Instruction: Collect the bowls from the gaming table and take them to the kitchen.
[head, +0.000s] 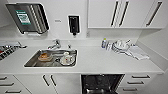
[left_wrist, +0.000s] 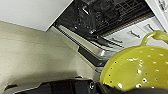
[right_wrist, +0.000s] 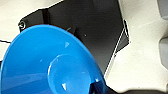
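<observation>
— White all round: the white kitchenette (head: 100, 58) faces the robot in the head view, with handled upper cabinets (head: 120, 13), a white counter (head: 105, 61) and a steel sink (head: 51, 58) sunk into it.

— What sits in the sink?

— A brownish round dish (head: 45, 57) and a pale cup on a plate (head: 67, 59), side by side. Behind the basin stands a steel tap (head: 55, 44). On the wall above hang a black soap dispenser (head: 74, 24) and a steel paper-towel dispenser (head: 27, 17). Further along the counter lies a pile of pale dishes and a cloth (head: 127, 48) (too blurred to sort out). Under the counter, a dark open dishwasher (head: 102, 83).

— And the bowls?

— One at each wrist. The left wrist view shows a yellow-green plastic bowl pierced with small holes, with a loop handle (left_wrist: 136, 68), close against the camera at the left gripper, above the beige floor (left_wrist: 32, 57) and near the open dishwasher and its racks. The right wrist view shows a smooth bright blue plastic bowl (right_wrist: 47, 67), also hard up to the camera at the right gripper, over a dark panel and pale floor.

— Are the pincers clamped on them?

— One cannot tell; the fingers of neither are visible.
</observation>
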